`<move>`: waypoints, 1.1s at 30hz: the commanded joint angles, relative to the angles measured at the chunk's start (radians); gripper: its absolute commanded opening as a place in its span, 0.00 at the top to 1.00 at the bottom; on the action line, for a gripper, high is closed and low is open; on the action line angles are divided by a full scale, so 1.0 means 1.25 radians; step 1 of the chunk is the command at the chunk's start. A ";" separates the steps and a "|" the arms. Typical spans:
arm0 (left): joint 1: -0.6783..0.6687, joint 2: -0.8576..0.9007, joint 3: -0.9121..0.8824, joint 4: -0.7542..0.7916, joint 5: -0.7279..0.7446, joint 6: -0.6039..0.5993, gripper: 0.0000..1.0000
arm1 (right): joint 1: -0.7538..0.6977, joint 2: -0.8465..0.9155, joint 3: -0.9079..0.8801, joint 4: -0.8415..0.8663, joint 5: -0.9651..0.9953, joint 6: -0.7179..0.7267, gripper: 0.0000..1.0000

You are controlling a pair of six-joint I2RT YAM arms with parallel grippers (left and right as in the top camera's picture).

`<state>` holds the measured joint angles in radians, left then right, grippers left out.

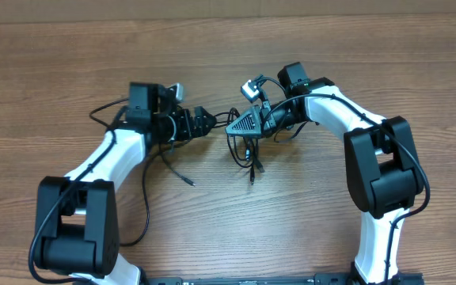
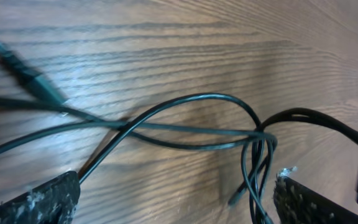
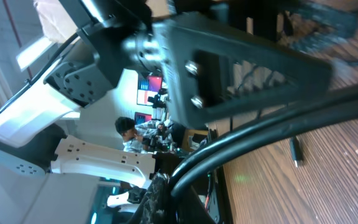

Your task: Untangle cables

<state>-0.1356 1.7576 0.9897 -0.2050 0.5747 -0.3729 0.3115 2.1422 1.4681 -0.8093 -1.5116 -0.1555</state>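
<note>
**Left side.** The left arm lies low over the wooden bench, its tool pointing right toward the centre. In the left wrist view its two fingers sit at opposite lower corners of the picture. The jaws stand wide apart and hold nothing. One thin black cord trails from beneath this arm across the bench and ends in a small plug.

**Centre.** The cables hang above the bench between the two tools, held by the right one. Short loops and plug ends spread out below the right tool. In the left wrist view several strands cross one another in the gap between the open fingers. They gather into a tight crossing toward the right finger.

**Right side.** The right tool points left, and its tip sits just above the gathered strands. Its jaws are closed. A strand is pinched between them. The right wrist view is crowded by the left arm's tool and a thick black wire. One small plug shows on the wood beyond. The right arm bends back toward the bench's right edge.
</note>
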 commanded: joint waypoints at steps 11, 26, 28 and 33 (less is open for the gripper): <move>-0.053 0.146 -0.003 0.103 -0.092 -0.099 0.22 | 0.008 -0.215 0.025 -0.032 0.170 -0.023 0.96; 0.040 0.107 0.001 0.040 0.200 -0.112 0.51 | 0.008 -0.257 0.025 -0.073 0.204 -0.024 0.96; 0.060 0.101 0.001 0.034 0.278 -0.115 0.49 | 0.008 -0.257 0.025 -0.072 0.204 -0.024 0.96; 0.089 0.101 0.001 0.039 0.355 -0.280 0.44 | 0.018 -0.257 0.025 -0.071 0.204 -0.030 0.96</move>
<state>-0.0326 1.9205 0.9943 -0.1577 0.9001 -0.5762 0.3180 1.8431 1.4727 -0.9020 -1.2484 -0.1711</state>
